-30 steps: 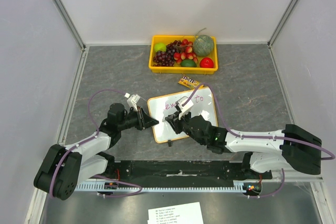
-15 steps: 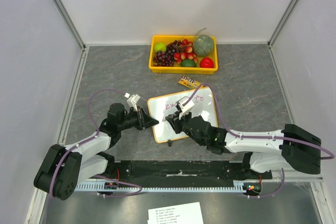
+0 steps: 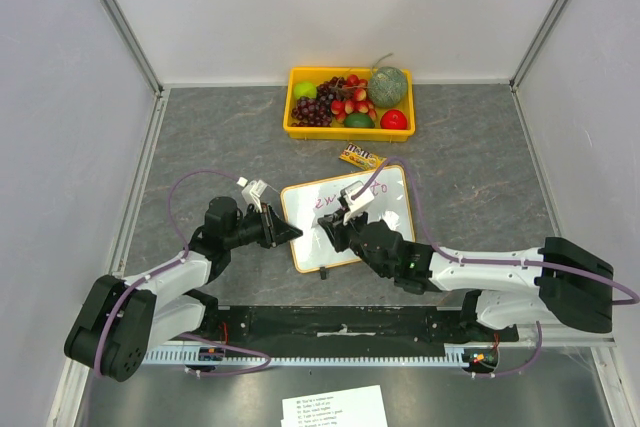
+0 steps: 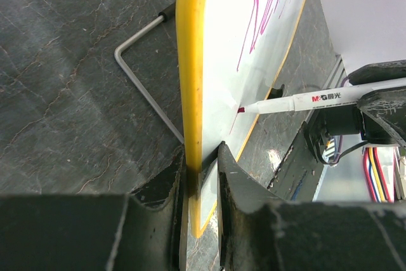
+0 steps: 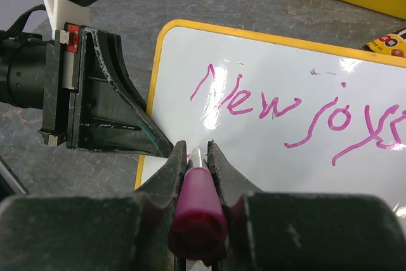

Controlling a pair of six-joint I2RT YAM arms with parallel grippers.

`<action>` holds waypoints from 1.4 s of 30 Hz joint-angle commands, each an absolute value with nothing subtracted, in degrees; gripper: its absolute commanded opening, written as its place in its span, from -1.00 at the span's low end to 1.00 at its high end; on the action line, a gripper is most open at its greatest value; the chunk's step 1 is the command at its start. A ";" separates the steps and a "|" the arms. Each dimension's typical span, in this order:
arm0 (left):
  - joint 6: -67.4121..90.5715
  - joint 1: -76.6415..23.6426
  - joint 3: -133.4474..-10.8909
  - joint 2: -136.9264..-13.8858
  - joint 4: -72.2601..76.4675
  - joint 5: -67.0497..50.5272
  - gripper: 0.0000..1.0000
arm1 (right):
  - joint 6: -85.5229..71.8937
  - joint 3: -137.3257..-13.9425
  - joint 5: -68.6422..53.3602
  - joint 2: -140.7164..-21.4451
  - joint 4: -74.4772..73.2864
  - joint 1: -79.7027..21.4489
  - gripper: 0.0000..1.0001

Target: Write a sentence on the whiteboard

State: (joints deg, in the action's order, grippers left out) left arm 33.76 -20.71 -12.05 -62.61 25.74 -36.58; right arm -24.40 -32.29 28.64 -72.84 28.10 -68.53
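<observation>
whiteboard with a yellow-orange frame sits near the middle of the grey table, between the two arms, its near-left corner turned toward the left arm; in the left wrist view it stands tilted up on a bent wire stand. left gripper pinches the board's left edge, one finger on the front face and one on the back, both pressed against the frame. right gripper is clamped around a white marker with a purple cap end, which points away from its wrist camera toward the board. the marker's tip sits at the board's surface in the lower left part, below the writing, and seems to touch it. the sentence runs in pink-purple cursive across the upper part of the board from left to right; the legible words read roughly "new joys", with more strokes cut off at the right of the wrist view. just beyond the board's far edge lies a small candy packet, and farther back a yellow tray holds mixed fruit. a printed paper sheet lies at the near edge, behind the arm bases.
</observation>
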 commanded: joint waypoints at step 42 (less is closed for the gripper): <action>29.62 -20.83 -12.74 -63.46 23.55 -33.40 -0.96 | -28.04 -32.43 27.86 -72.51 20.39 -68.38 -1.00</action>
State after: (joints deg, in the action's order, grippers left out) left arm 33.76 -20.71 -12.05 -62.63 25.69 -36.58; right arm -27.73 -33.80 26.35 -73.06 23.18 -68.49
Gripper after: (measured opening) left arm 0.240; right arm 0.165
